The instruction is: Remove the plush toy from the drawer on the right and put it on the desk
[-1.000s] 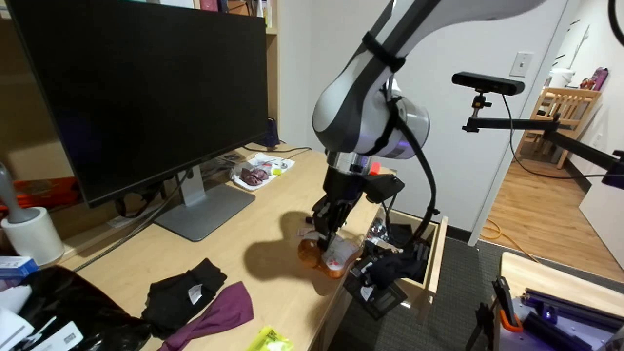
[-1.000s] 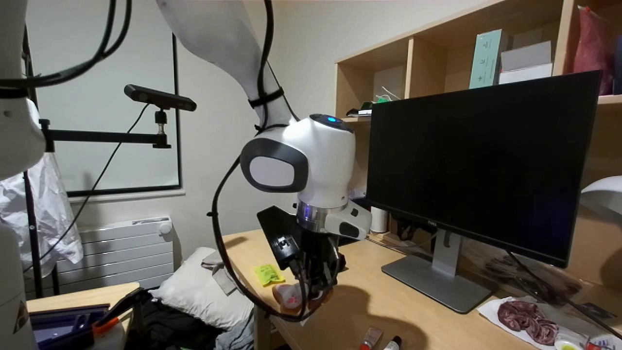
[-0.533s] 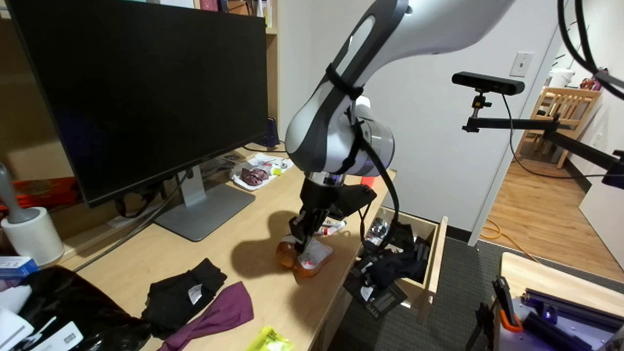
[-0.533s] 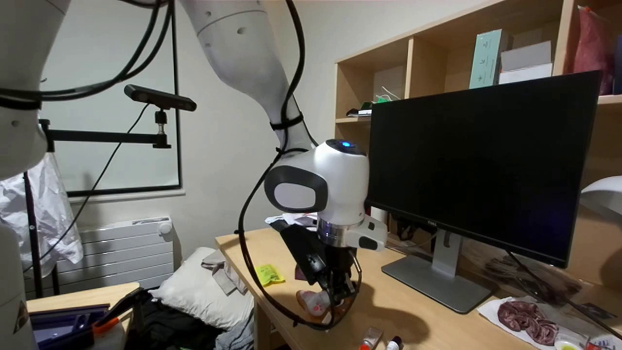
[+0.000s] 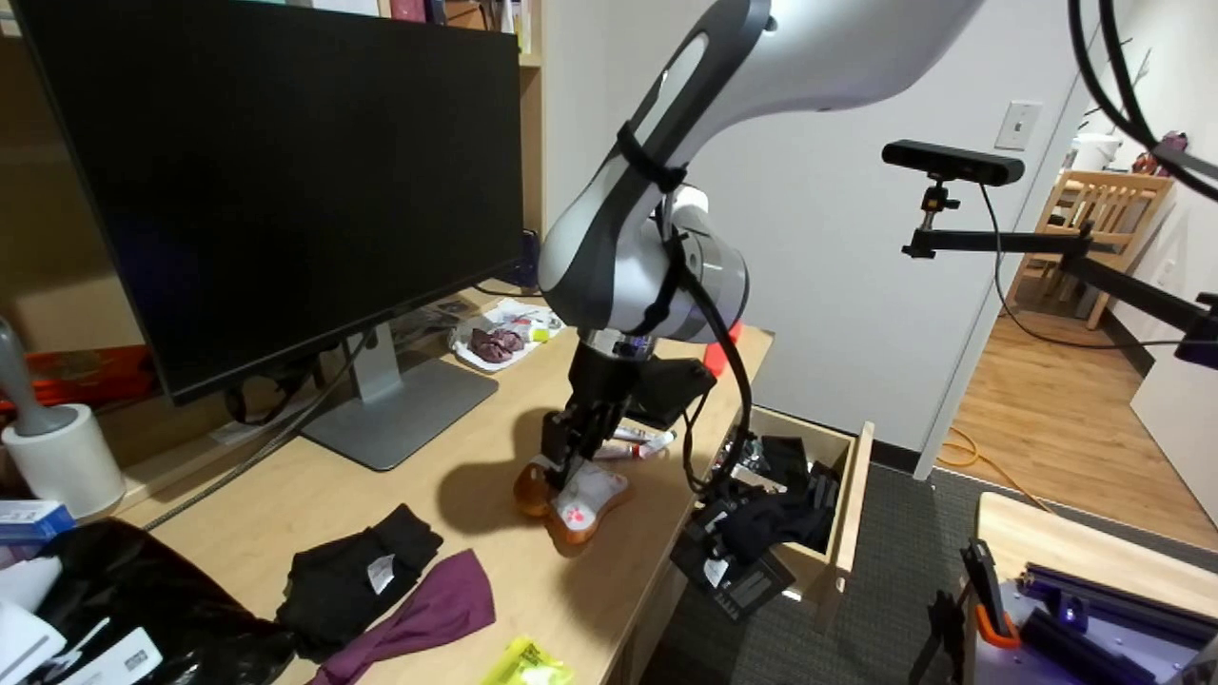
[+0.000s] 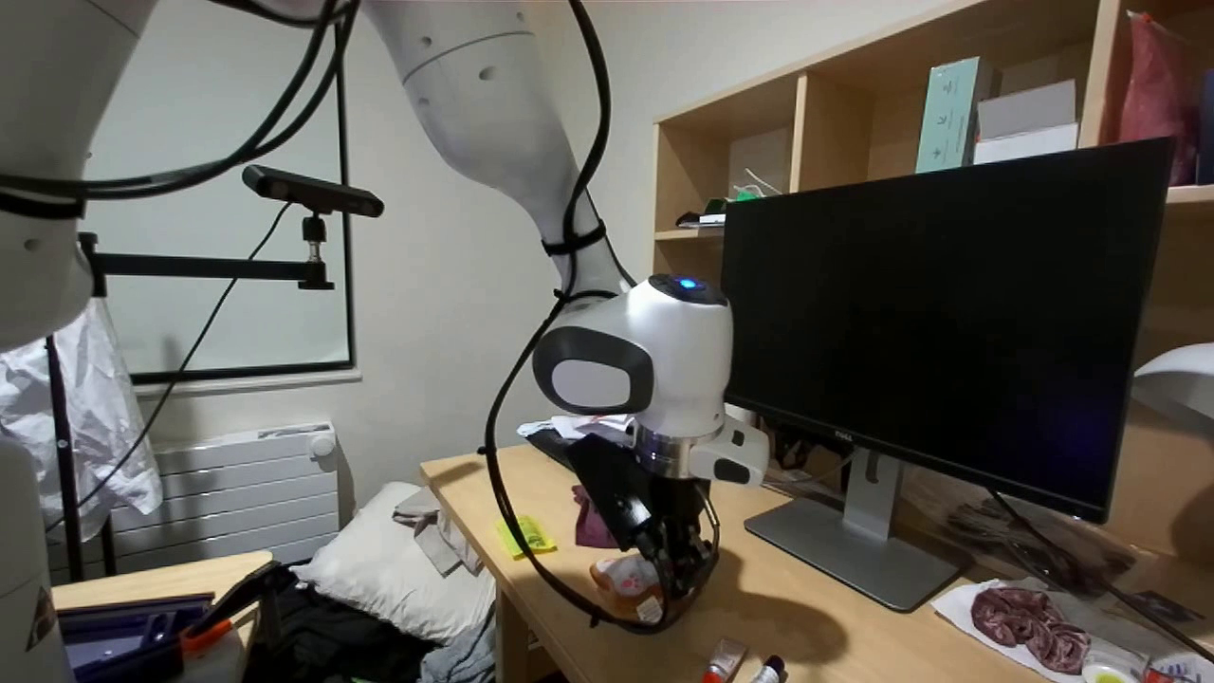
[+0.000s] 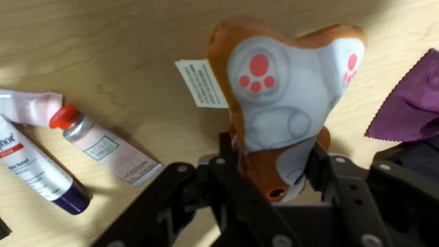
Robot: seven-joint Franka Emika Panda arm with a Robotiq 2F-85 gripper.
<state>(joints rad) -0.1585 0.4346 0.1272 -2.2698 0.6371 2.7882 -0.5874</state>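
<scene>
The plush toy (image 5: pixel 592 493) is orange-brown and white with red paw prints and a white label. It shows in both exterior views (image 6: pixel 626 577) and large in the wrist view (image 7: pixel 284 82). My gripper (image 7: pixel 271 151) is half open and opening around its middle, with a finger on each side. In an exterior view the gripper (image 5: pixel 563 468) points down over the light-wood desk (image 5: pixel 314 490). The toy is at or just above the desktop; I cannot tell if it touches. The open drawer (image 5: pixel 854 504) is at the desk's right end and holds dark items.
A black monitor (image 5: pixel 285 190) stands behind the gripper. A black cloth (image 5: pixel 357 576), a purple cloth (image 5: pixel 428 609) and a yellow packet (image 5: pixel 523 664) lie nearer the front. Tubes (image 7: pixel 113 147) lie beside the toy. A black box (image 5: pixel 733 561) overhangs the drawer.
The gripper has carried the plush toy from the desk's edge above the drawer inward over the desk, and lower. The move slowed in the last half second. The drawer has not moved.
</scene>
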